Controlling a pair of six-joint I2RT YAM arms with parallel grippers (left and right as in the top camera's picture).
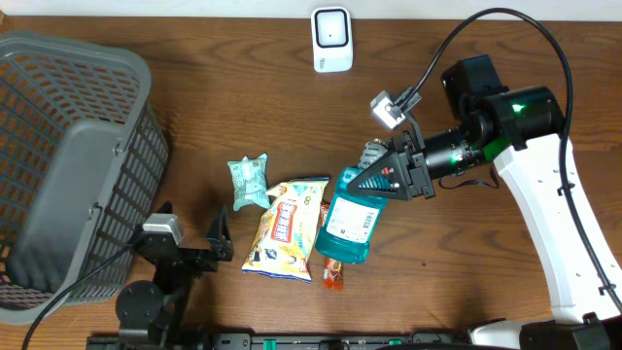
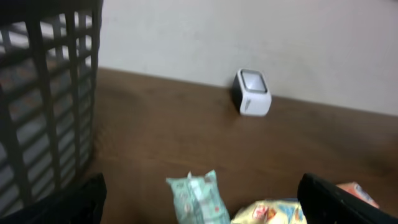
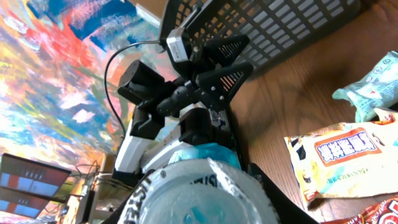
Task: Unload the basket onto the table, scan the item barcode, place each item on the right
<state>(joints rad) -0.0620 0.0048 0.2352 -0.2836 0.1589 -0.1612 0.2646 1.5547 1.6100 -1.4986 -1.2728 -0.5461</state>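
The item is a blue mouthwash bottle (image 1: 348, 224) with a white label. My right gripper (image 1: 381, 180) is shut on its capped neck, and its base points toward the table's front left, beside the snack bag. The right wrist view looks down the bottle's silver-wrapped top (image 3: 199, 190), with a dark finger (image 3: 283, 193) on its right. The white barcode scanner (image 1: 331, 39) stands at the table's far edge, also in the left wrist view as the scanner (image 2: 251, 93). My left gripper (image 1: 222, 238) is well above the table at the front left, open and empty, its fingers (image 2: 329, 199) wide apart.
A grey mesh basket (image 1: 68, 165) fills the left side. A mint packet (image 1: 248, 181), a yellow snack bag (image 1: 287, 228) and an orange bar (image 1: 333, 275) lie mid-table. The mint packet (image 2: 196, 196) sits just ahead of the left gripper.
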